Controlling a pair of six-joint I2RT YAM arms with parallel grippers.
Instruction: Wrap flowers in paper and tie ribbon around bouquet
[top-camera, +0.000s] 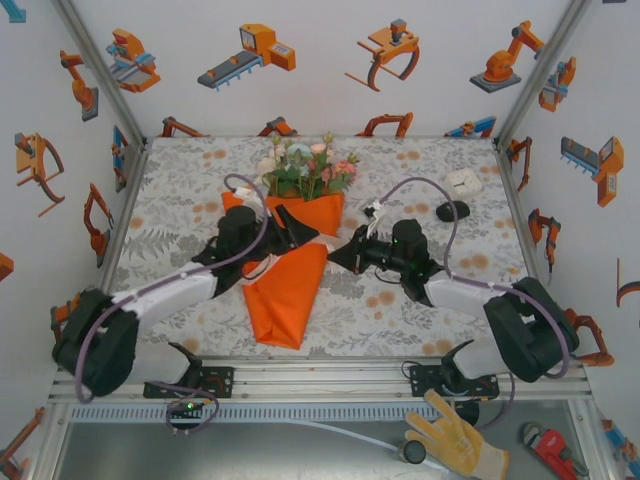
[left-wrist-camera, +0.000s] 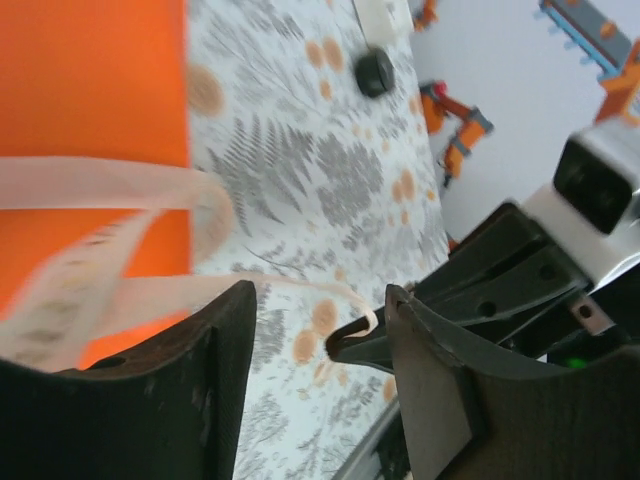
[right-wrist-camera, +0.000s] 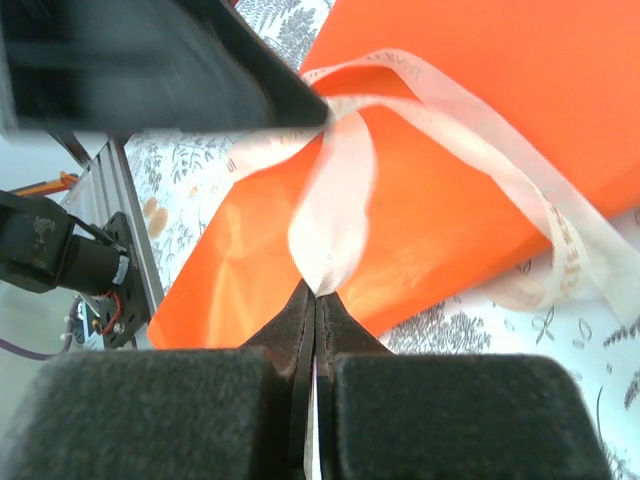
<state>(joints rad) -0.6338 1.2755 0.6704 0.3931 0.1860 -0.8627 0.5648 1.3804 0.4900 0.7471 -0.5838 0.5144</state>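
flowers (top-camera: 305, 165) in paper cone (top-camera: 290, 290) — w/ ribbon (right-wrist-camera: 335, 215)

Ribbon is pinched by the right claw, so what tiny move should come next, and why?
Probably the right gripper pulls gently away from the bouquet: it is shut on the ribbon, which loops slack, and the left gripper is open.

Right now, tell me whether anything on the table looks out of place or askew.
The ribbon lies in slack loops across the orange paper, not snug around it; the right gripper pinches one loop. Nothing else stands out.
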